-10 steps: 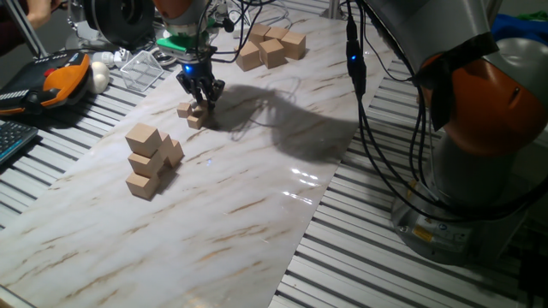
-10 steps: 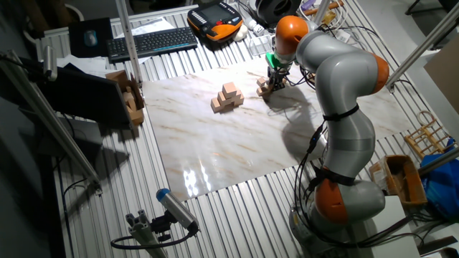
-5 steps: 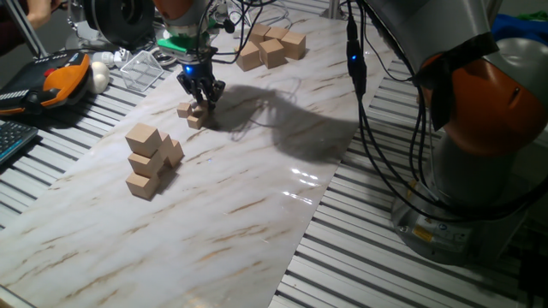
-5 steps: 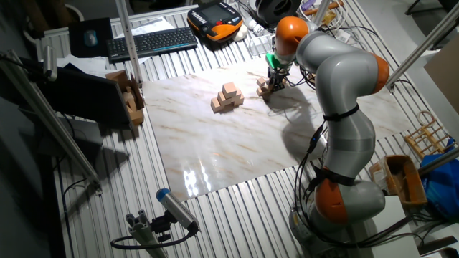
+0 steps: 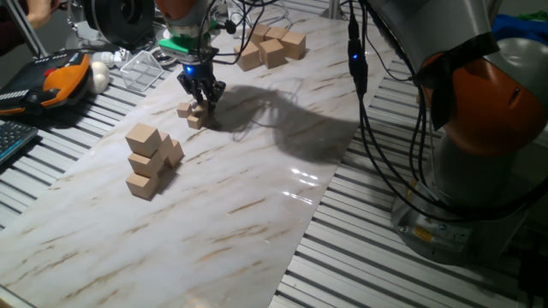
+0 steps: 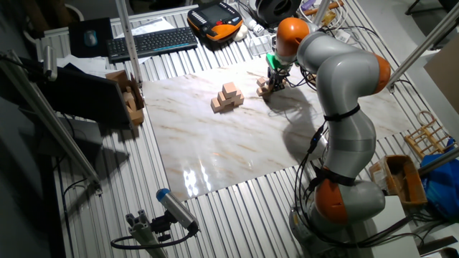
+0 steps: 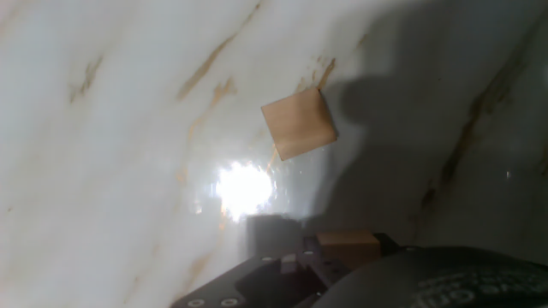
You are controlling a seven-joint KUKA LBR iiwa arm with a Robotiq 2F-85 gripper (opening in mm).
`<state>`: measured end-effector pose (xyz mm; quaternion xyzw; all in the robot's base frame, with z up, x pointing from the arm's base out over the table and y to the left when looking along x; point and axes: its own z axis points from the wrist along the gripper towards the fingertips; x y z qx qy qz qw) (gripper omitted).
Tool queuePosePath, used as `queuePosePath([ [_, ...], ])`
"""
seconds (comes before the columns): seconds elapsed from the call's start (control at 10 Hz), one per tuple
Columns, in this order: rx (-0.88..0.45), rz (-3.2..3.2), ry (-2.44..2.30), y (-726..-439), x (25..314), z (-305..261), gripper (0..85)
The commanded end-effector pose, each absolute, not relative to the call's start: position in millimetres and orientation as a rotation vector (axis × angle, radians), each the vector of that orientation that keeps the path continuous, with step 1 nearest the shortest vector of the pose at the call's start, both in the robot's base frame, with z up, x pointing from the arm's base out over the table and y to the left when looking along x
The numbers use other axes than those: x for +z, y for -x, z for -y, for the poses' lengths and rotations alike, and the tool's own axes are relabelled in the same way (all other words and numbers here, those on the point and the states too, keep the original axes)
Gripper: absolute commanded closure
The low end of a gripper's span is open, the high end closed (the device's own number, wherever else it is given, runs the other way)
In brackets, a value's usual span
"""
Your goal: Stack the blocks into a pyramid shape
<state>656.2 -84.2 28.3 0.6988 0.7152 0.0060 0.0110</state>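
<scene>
Two tiny tan blocks lie on the marble board (image 5: 257, 197), one (image 5: 185, 109) to the left of the other (image 5: 195, 121). My gripper (image 5: 203, 103) stands low right beside them, its jaws close together. In the hand view a loose block (image 7: 298, 125) rests on the marble ahead, and another small block (image 7: 347, 246) sits against a dark fingertip (image 7: 270, 231) at the bottom edge, apparently clamped. From the other fixed view two small blocks show beside the gripper.
A stack of medium tan cubes (image 5: 147, 160) stands left of the gripper, also seen as cubes (image 6: 228, 97). Large tan cubes (image 5: 271, 44) cluster at the board's far end. A clear box (image 5: 141, 68), a pendant (image 5: 60, 77) and cables lie off the board.
</scene>
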Motion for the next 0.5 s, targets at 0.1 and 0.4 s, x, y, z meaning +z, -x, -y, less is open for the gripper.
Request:
queuePosePath([
  [0.1, 0.024, -2.230, -2.178, -656.3, 28.3, 83.7, 34.0],
  [0.4, 0.027, -2.225, -2.180, -657.0, 28.4, 82.9, 17.0],
])
